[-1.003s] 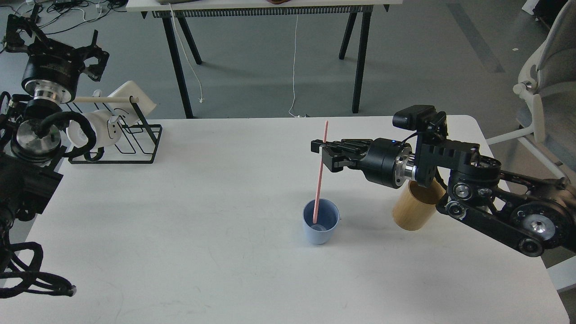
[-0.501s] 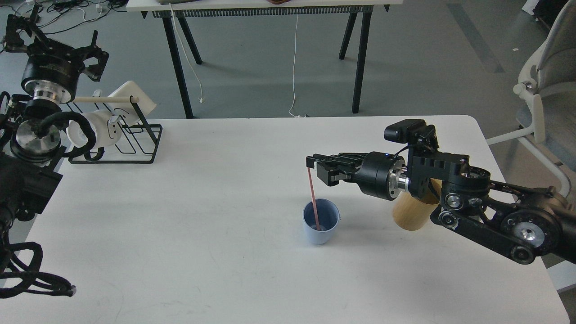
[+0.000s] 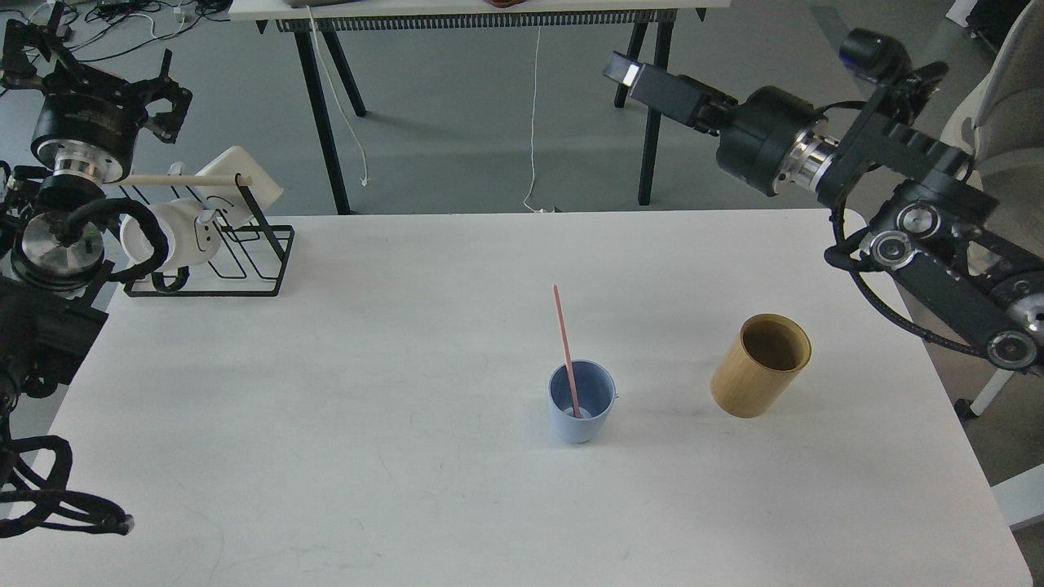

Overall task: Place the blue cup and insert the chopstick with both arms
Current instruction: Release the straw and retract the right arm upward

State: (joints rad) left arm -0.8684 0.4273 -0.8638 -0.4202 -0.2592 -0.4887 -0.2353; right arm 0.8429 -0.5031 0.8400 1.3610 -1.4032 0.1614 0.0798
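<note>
The blue cup [image 3: 581, 405] stands upright on the white table [image 3: 408, 489], right of centre. The pink chopstick [image 3: 564, 342] stands in it with its lower end on the cup's bottom and leans up and to the left, free of any gripper. My right gripper [image 3: 626, 72] is open and empty, raised high above the table's far edge, well up and to the right of the cup. My left gripper [image 3: 96, 69] is at the far left above the wire rack, open and empty.
A tan wooden cylinder [image 3: 762, 366] stands upright to the right of the cup. A black wire rack [image 3: 236, 253] with a pale wooden rod and a white mug [image 3: 175, 232] is at the back left. Another table's legs stand beyond the far edge.
My right gripper has let go of the chopstick and swung up and to the right, away from the cup. The chopstick now stands free in the cup. The tan cylinder is now uncovered.
</note>
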